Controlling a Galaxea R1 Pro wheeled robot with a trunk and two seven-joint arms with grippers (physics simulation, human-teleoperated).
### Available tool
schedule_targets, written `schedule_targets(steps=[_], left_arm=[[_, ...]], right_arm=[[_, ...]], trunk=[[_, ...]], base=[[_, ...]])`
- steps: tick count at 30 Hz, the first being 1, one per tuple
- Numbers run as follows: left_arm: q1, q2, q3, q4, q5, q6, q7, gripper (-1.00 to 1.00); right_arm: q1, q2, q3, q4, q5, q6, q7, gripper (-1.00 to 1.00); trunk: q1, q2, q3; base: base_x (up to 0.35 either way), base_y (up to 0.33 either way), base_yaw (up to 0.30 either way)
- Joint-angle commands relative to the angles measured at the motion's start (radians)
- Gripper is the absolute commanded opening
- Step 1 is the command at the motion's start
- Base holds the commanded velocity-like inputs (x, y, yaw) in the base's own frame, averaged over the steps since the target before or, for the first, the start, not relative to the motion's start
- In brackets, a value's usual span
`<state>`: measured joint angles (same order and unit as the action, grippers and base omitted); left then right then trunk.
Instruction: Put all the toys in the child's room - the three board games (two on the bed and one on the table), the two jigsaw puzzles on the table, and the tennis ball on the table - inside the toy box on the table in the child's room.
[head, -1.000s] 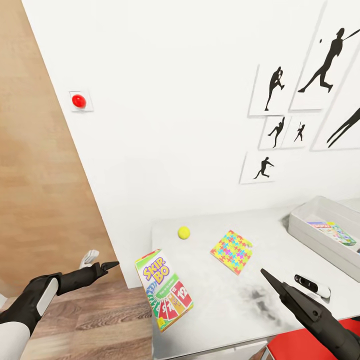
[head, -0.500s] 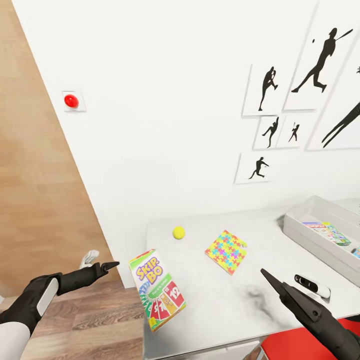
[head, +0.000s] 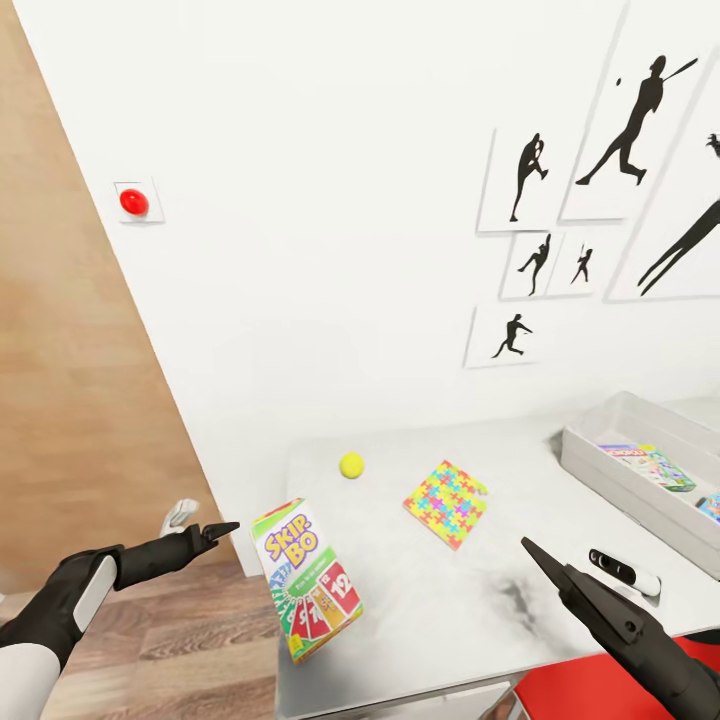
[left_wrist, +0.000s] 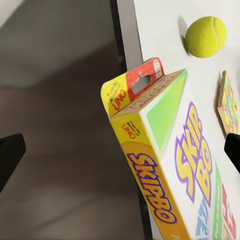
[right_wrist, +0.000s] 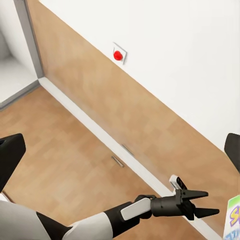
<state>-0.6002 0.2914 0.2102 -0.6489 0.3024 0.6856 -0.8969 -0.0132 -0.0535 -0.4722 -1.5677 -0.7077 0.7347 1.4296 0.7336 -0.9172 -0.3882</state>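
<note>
My left gripper (head: 222, 528) hangs at the lower left of the head view, fingers apart with nothing between them, just left of the Skip-Bo board game (head: 306, 578), which overhangs the table (head: 450, 600) at its near-left corner. My right gripper (head: 537, 560), lower right, is also empty; whether its fingers are parted I cannot tell. I'd approach the box across its narrow sides, gripping the overhanging part. Beyond lie the tennis ball (head: 351, 464) and a jigsaw puzzle (head: 446, 502); the toy box (head: 610, 470) sits at the right edge.
</note>
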Motion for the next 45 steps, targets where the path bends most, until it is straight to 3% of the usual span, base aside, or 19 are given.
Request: schedule_targets(steps=[1, 23, 45], left_arm=[[-0.001, 0.0, 0.001, 0.0, 0.003, 0.006, -0.002, 1.0], [0.0, 0.001, 0.006, 0.0, 0.004, 0.006, -0.005, 1.0], [0.0, 0.001, 0.001, 0.0, 0.003, 0.007, -0.005, 1.0]], right_arm=[[-0.001, 0.0, 0.0, 0.0, -0.003, 0.01, 0.002, 1.0], [-0.001, 0.0, 0.0, 0.0, -0.003, 0.01, 0.002, 1.0], [-0.001, 0.0, 0.0, 0.0, -0.003, 0.011, 0.002, 1.0]], trunk=[[0.0, -0.001, -0.001], [0.0, -0.001, -0.001], [0.077, -0.141, -0.064]], base=[[0.0, -0.077, 0.0], [0.0, -0.019, 0.0], [0.0, 0.0, 0.0]])
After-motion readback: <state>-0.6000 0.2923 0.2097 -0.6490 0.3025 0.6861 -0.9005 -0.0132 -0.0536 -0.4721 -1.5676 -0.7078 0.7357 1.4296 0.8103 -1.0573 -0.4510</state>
